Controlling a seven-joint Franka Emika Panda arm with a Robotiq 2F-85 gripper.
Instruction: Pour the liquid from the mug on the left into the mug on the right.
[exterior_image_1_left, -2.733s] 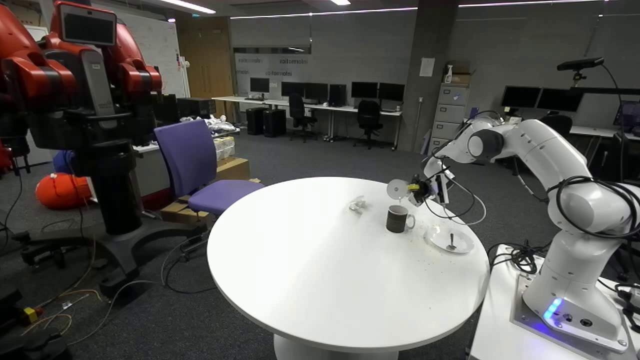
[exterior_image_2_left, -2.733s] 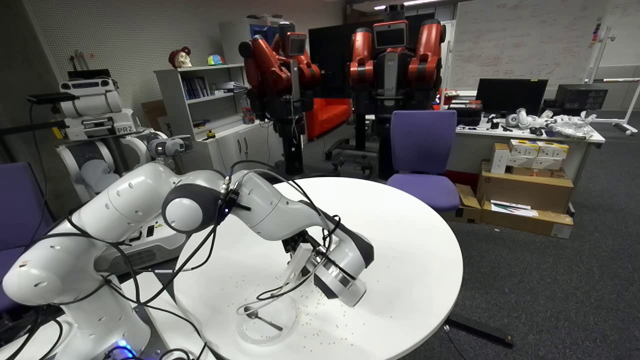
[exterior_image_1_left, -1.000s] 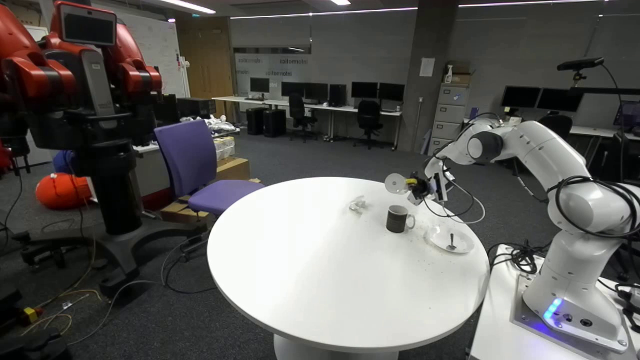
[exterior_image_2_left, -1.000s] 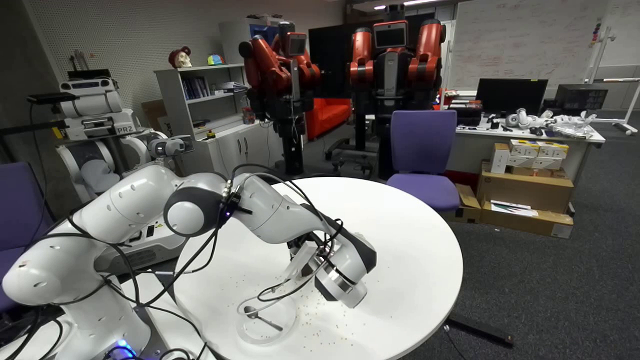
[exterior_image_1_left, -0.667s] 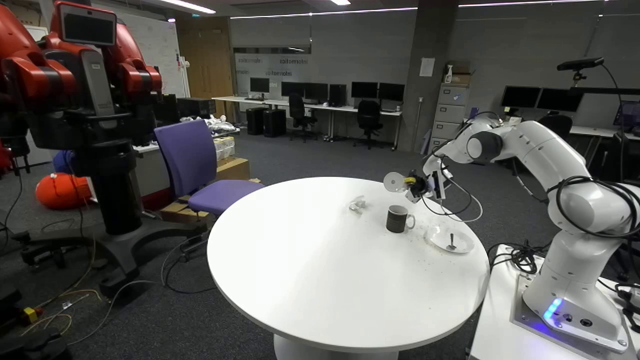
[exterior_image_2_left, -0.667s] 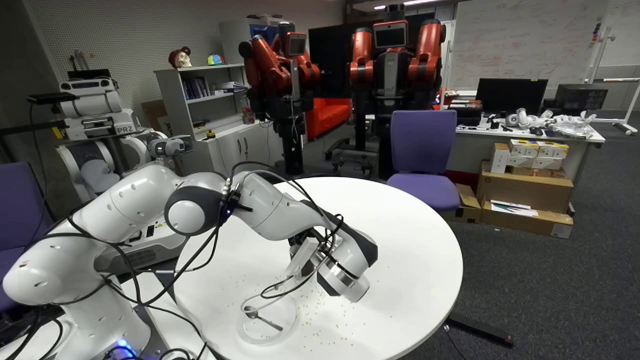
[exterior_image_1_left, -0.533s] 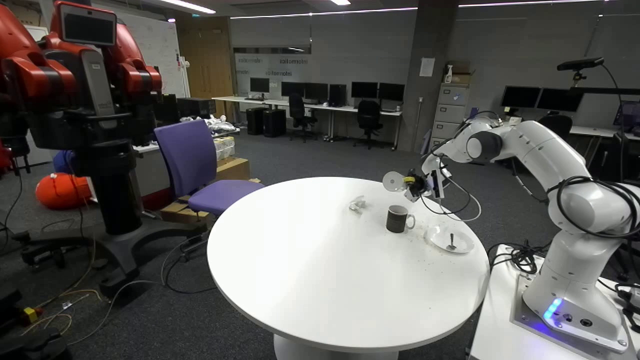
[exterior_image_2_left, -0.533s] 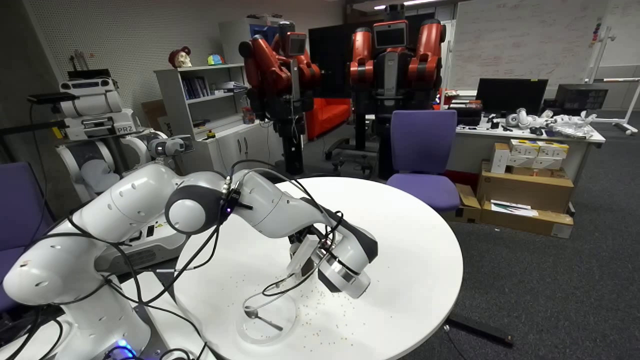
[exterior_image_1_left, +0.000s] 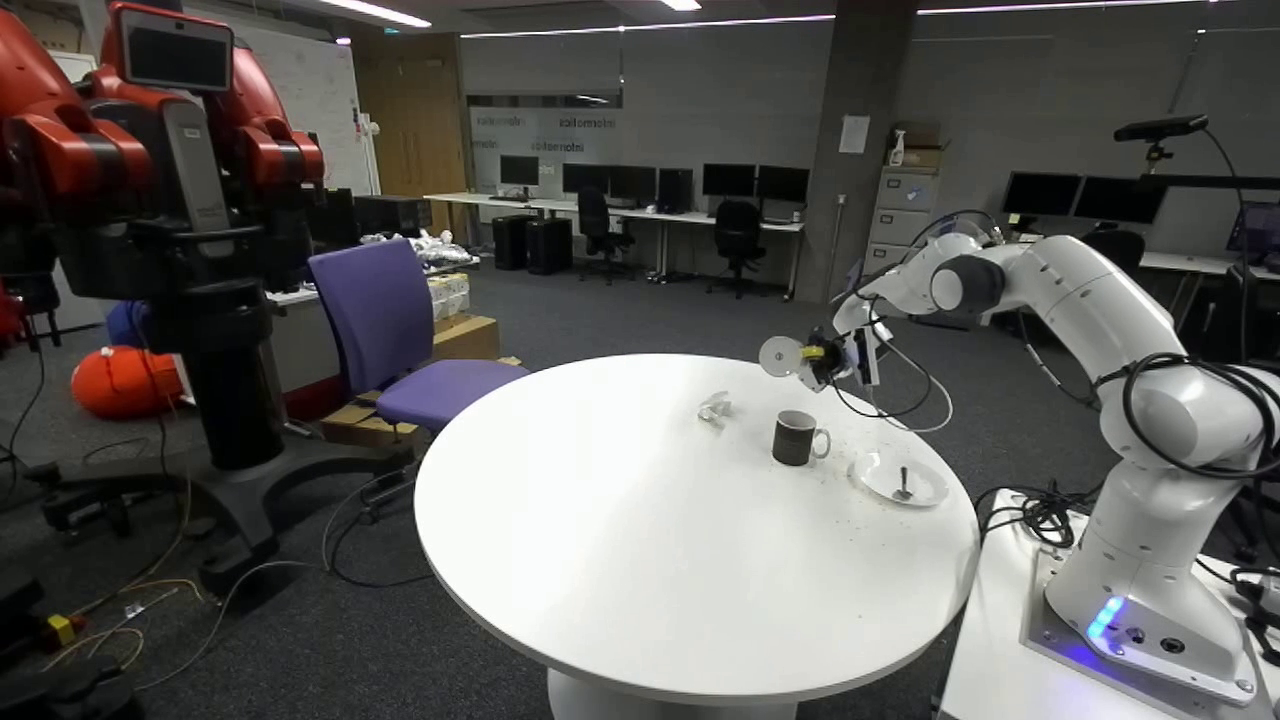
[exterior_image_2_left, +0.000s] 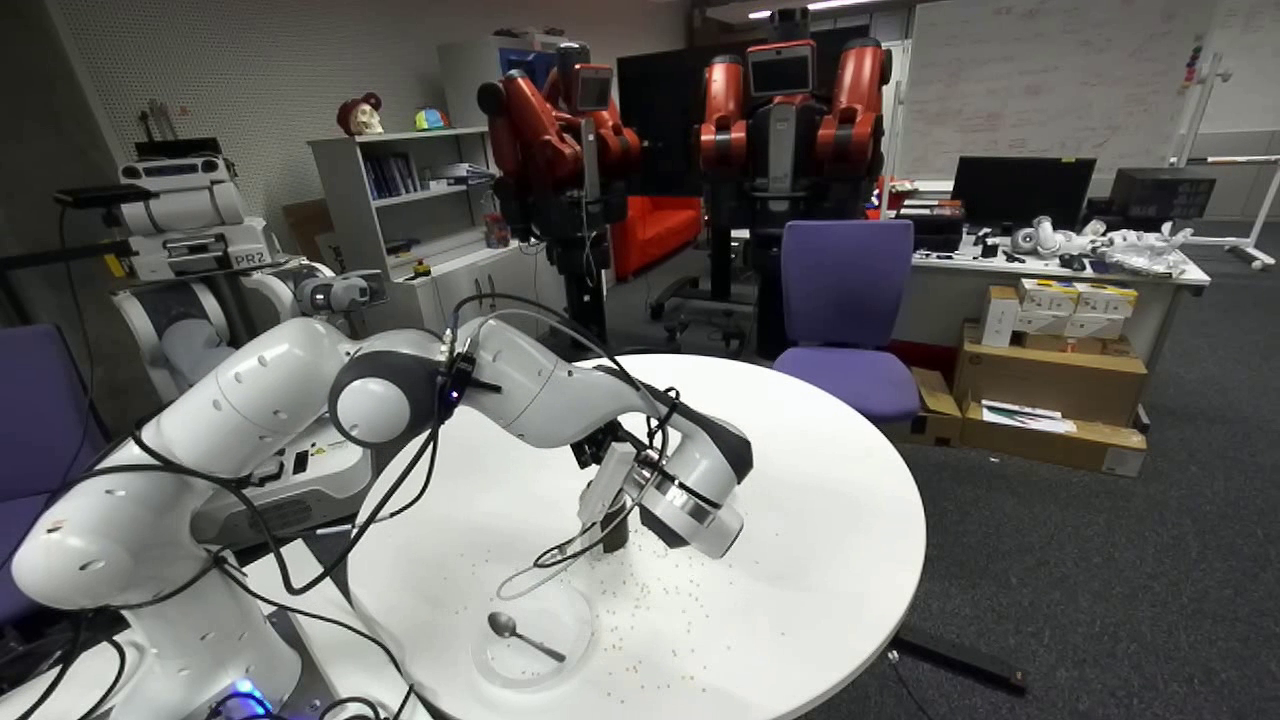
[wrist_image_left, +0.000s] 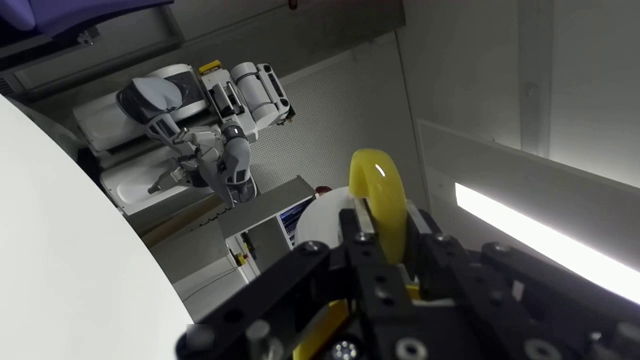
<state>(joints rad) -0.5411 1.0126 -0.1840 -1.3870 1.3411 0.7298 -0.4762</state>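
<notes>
A white mug with a yellow handle is held in the air. In an exterior view its round white base faces the camera, so it is tipped over and its mouth is hidden. The wrist view shows its white side and yellow handle. My gripper is shut on that handle; the fingers also show in the wrist view. A dark grey mug stands upright on the table below the held mug, handle toward the plate. In an exterior view the dark mug is partly hidden by the arm.
A clear plate with a metal spoon lies beside the dark mug. Small grains are scattered on the round white table. A crumpled clear item lies left of the dark mug. Cables hang from the wrist.
The gripper and the held mug have risen slightly and drifted left in an exterior view. More of the dark mug shows below the wrist. The dark mug and plate have not moved.
</notes>
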